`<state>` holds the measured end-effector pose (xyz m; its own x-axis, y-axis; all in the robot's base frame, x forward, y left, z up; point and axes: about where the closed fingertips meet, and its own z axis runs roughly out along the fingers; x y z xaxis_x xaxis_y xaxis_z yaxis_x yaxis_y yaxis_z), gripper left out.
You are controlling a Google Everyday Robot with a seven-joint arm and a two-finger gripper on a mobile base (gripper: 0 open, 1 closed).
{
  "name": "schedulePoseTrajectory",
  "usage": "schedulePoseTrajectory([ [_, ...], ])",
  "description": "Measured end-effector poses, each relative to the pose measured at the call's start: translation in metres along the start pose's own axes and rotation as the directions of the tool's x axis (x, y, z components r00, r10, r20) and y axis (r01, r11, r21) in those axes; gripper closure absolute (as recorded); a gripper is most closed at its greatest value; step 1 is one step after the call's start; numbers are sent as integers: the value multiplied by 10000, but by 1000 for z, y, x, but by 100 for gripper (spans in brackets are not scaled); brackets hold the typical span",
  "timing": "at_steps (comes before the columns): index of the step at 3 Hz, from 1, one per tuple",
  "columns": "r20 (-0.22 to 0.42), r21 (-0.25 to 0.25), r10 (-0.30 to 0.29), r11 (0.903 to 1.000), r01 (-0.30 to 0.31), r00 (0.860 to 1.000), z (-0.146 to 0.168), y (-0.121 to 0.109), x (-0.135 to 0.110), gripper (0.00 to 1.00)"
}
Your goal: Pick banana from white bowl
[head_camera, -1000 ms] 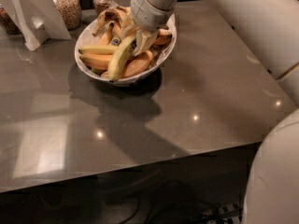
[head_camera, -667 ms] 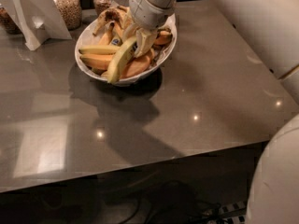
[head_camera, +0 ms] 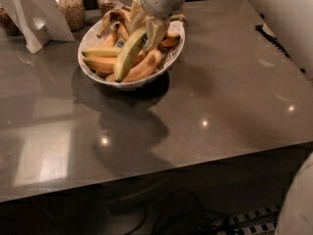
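The white bowl (head_camera: 95, 70) stands at the back of the grey table, full of bananas. The long greenish-yellow banana (head_camera: 127, 58) lies slanted across the pile, with its upper end raised between my fingers. Shorter orange-yellow bananas (head_camera: 146, 65) lie under and beside it, and brown-spotted ones (head_camera: 113, 17) sit at the bowl's far side. My gripper (head_camera: 145, 32) reaches down from above over the bowl's right half. It is shut on the long banana's upper end.
A folded white card stand (head_camera: 36, 13) and two glass jars of grains (head_camera: 71, 6) stand behind the bowl at the left. My white arm (head_camera: 288, 18) fills the right edge. The table's front edge (head_camera: 161, 173) runs across, with cables on the floor below.
The long banana's upper end has risen a little with my gripper, so the banana now slants more steeply. The bowl has not moved.
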<state>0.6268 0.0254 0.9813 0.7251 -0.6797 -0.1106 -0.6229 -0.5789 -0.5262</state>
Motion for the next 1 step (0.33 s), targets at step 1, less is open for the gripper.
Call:
schedulePoseTrajectory([
  [1, 865, 520, 199, 9983, -245, 9961, -22, 13, -6, 100],
])
